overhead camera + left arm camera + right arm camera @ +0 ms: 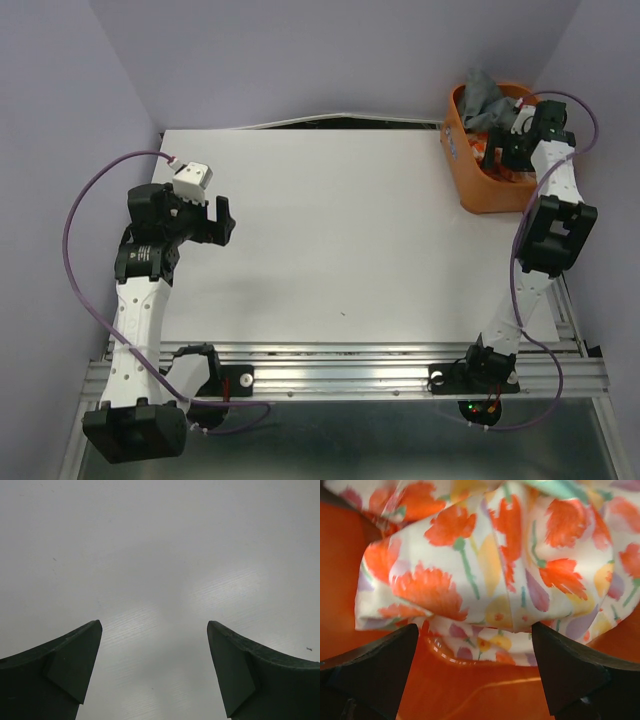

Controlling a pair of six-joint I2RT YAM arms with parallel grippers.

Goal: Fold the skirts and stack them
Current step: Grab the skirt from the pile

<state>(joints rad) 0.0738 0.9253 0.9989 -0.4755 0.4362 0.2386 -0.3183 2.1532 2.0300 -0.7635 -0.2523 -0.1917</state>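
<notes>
L gripper (154, 628) hovers over the flat white table top (330, 230) on the L side. Its jaws are spread wide w/ nothing btwn them, and the wrist view shows only bare table past its two dark fingers (65, 670). R gripper (474, 628) reaches down into the orange plastic rectangular basket (462, 175) at the far R corner of the table. Its jaws are also spread wide, pinching nothing. Right ahead of its tips lies the bunched cream cloth skirt w/ orange, red & yellow flower print (485, 565), inside the basket on the glossy orange plastic. The cloth is just beyond the tips; can't tell if it touches them. The plain dark grey cloth skirt (484, 95) is crumpled at the basket's far end, heaped partly above the rim. Both skirts are unfolded & in the basket. R arm runs along the table's R edge. Purple cables (75, 220) loop off both arms.
</notes>
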